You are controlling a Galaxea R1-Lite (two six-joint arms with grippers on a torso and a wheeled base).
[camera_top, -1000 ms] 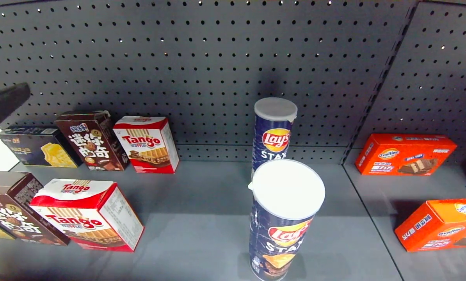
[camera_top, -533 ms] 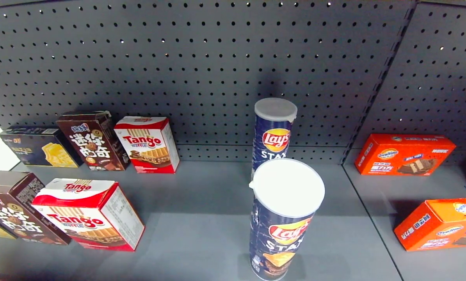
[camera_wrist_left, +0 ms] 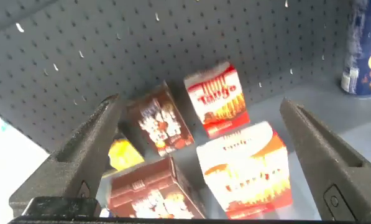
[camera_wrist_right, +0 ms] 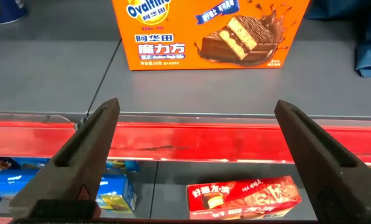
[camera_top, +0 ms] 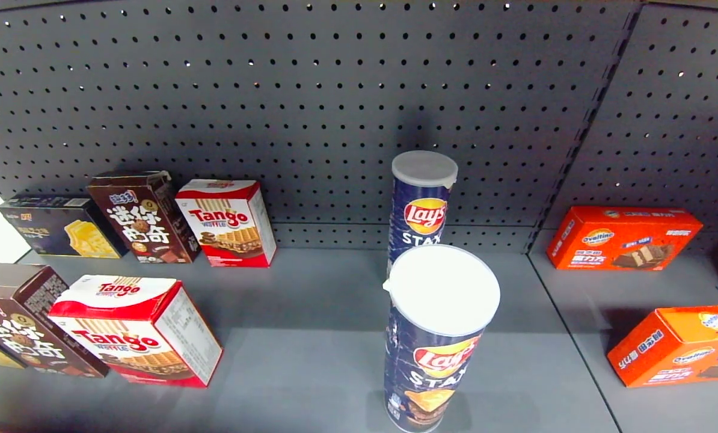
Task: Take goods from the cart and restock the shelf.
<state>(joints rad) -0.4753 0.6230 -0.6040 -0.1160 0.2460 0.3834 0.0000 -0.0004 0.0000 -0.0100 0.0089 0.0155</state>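
Hovering open and empty, the left gripper [camera_wrist_left: 200, 101] faces wafer boxes [camera_wrist_left: 244, 168] on the shelf's [camera_top: 311, 337] left and the right gripper [camera_wrist_right: 197, 102], likewise open, an orange box [camera_wrist_right: 210, 31] on its right; goods [camera_top: 434, 355] stand shelved, so a cart fetch seems next.

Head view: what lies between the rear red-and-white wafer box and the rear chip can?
In the head view, the grey shelf between the rear wafer box and the rear chip can is bare.
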